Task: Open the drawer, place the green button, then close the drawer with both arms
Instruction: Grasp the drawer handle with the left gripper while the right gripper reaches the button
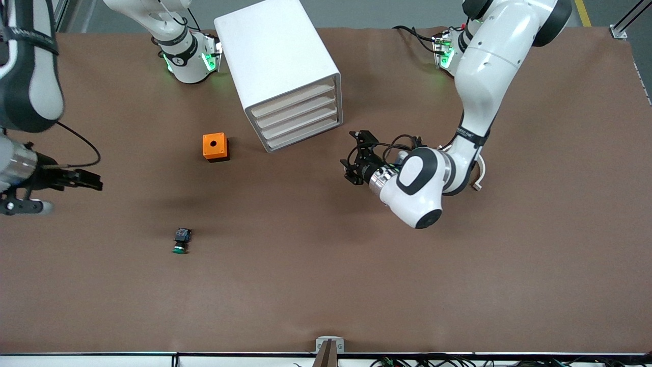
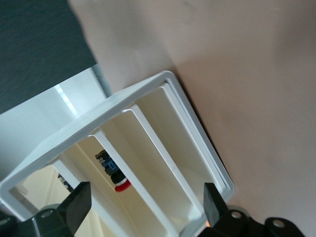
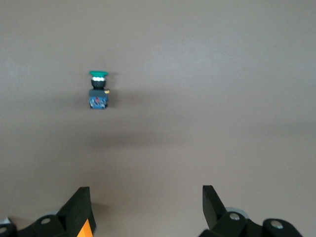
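The white cabinet [image 1: 277, 61] stands with all four drawers shut; the bottom drawer [image 1: 304, 134] is flush with the rest. My left gripper [image 1: 350, 155] is open and empty, just in front of the drawer fronts and apart from them. In the left wrist view the cabinet front [image 2: 148, 143] fills the space between the open fingers [image 2: 79, 202]. The green-capped button [image 1: 181, 240] lies on its side on the table, nearer the front camera than the orange box. My right gripper [image 1: 94, 181] is open and empty over the table at the right arm's end. Its wrist view shows the button [image 3: 98, 91] well clear of the fingers [image 3: 213, 205].
The orange cube with a hole [image 1: 215, 147] sits beside the cabinet toward the right arm's end; its edge shows by a finger in the right wrist view [image 3: 88, 229]. A red-capped part [image 2: 116, 175] lies inside an upper drawer. The brown table [image 1: 356, 265] spreads round these things.
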You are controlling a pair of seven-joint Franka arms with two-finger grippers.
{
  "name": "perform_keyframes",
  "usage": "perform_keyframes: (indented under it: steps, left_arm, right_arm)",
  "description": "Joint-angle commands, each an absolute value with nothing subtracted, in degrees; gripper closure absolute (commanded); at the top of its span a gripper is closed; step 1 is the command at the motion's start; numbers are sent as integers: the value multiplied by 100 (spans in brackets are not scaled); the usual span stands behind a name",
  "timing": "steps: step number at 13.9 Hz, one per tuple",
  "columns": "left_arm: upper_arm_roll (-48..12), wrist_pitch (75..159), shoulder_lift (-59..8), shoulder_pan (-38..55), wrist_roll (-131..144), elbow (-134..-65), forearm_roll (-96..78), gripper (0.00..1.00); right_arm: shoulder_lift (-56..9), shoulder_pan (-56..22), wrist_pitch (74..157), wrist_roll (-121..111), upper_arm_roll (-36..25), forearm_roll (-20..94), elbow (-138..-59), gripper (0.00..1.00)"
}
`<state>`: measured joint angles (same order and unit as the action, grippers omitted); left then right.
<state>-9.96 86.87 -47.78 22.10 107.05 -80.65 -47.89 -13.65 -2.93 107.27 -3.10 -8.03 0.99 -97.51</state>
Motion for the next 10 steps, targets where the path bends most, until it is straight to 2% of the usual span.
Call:
perform_keyframes:
  steps: [1,4,8,10]
  left_arm:
    - [-1160,8455,-5149,2162,11529,-7849,-5035,0]
    - [-1169,8253,-5483,2180,11978,-7849,-5264,0]
    - [-1169,7963,-5678,2250,12146,-7857,-5519,1]
    - [-1178,7893,-5791,2268,12365,-7849,-5554,6]
  right_arm:
    - [-1590,-536,11222,149,-817,176,-9914,0]
    - [-1906,-606,11819,176,-817,377,-10133,0]
    - [-2406,-782,13155,693,-817,554,-10600,0]
    - [-2714,-887,13577,861,-809,562,-10600,0]
